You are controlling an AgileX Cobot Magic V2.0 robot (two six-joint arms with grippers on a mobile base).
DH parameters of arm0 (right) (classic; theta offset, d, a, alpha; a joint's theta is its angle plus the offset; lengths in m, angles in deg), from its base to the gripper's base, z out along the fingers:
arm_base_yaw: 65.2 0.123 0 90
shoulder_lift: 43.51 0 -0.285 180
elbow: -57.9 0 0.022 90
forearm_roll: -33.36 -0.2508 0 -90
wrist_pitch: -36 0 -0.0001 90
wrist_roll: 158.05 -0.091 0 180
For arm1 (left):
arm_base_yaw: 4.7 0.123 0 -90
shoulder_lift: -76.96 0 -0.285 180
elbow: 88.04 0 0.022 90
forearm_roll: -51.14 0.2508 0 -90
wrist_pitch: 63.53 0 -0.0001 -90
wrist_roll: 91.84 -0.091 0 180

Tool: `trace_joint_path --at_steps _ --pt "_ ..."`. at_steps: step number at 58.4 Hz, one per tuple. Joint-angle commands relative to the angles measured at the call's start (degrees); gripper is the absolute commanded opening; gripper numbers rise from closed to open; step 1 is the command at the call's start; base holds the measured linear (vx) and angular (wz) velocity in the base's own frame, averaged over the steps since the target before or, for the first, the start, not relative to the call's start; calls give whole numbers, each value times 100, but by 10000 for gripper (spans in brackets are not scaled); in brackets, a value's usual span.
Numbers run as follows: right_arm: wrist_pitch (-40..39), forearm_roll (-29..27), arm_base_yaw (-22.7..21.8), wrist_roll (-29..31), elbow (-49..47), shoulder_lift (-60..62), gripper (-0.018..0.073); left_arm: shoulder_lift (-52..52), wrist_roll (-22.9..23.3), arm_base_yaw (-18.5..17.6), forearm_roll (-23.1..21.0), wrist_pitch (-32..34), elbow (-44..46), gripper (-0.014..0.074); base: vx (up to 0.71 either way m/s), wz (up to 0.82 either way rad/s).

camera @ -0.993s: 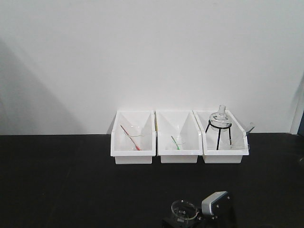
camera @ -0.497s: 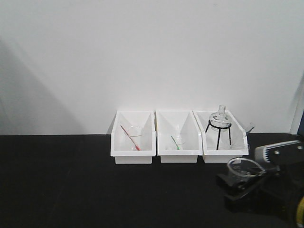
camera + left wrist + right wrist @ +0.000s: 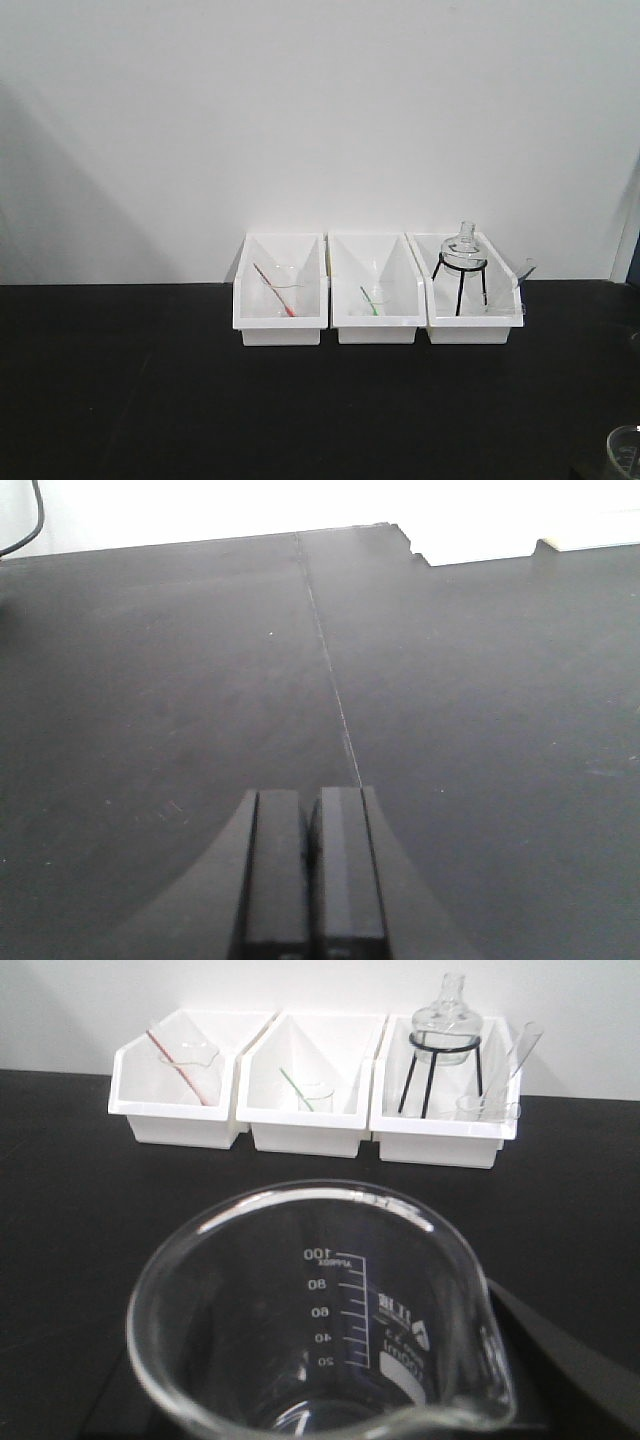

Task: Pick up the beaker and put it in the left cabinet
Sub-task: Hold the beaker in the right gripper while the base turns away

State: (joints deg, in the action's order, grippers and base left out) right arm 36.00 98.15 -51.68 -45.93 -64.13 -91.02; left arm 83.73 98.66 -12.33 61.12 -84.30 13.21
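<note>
The beaker [image 3: 400,1290], upright, is clamped in the right gripper [image 3: 335,1400] at the right side of the black table [image 3: 150,400], well apart from the white bins [image 3: 378,324]. The left gripper [image 3: 312,870] is closed and empty. Best carried level and slowly; the left cabinet isn't visible.

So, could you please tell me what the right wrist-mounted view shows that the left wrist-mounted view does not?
Only the right wrist view shows the clear glass graduated beaker close up, the three white plastic bins, and the round glass flask on a black tripod. Only the left wrist view shows the left gripper, jaws shut, and a thin seam running across the tabletop. Both views show the black tabletop and the white wall.
</note>
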Motion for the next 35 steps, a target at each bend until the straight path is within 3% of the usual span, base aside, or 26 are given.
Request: trace_joint_path --at_steps 1,35 --pt "-150 60 -33 6 -156 143 -4 -61 24 8 0 429 69 3 0 0" --pt "-150 60 -33 6 -156 150 -4 -61 24 8 0 429 69 3 0 0"
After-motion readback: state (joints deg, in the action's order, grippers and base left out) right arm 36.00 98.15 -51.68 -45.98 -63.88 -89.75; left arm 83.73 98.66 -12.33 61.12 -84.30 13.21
